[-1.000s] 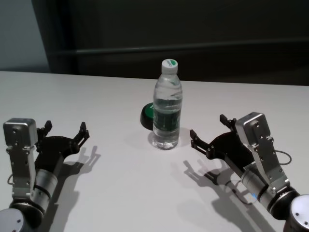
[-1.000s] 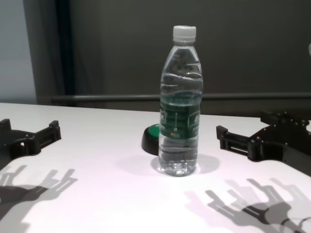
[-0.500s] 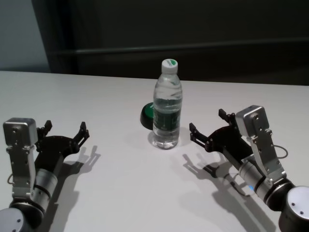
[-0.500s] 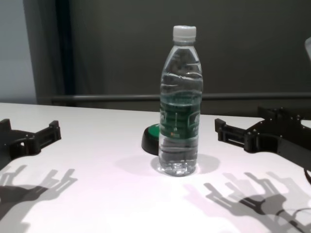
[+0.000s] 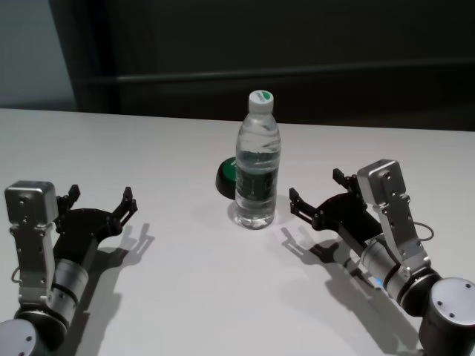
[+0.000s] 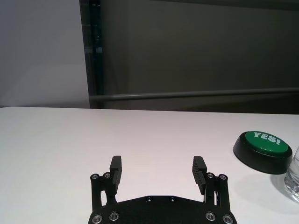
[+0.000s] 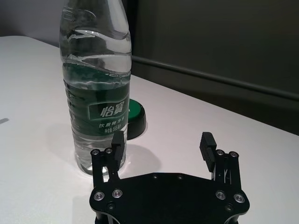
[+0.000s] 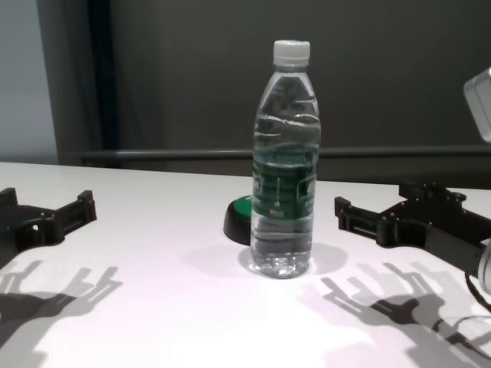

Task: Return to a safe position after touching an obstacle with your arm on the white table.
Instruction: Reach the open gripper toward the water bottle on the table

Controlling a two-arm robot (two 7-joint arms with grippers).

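The obstacle, a tall clear water bottle with a white cap and a dark green label, stands upright in the middle of the white table. It also shows in the chest view and the right wrist view. My right gripper is open and empty, low over the table just right of the bottle. Its fingertips point at the bottle across a small gap. My left gripper is open and empty, far to the bottle's left.
A low black puck with a green top marked "YES!" sits just behind the bottle to its left. A dark wall with a rail runs behind the table's far edge.
My right gripper has moved left and forward, closer to the bottle. The bottle, the puck and my left arm have not moved.
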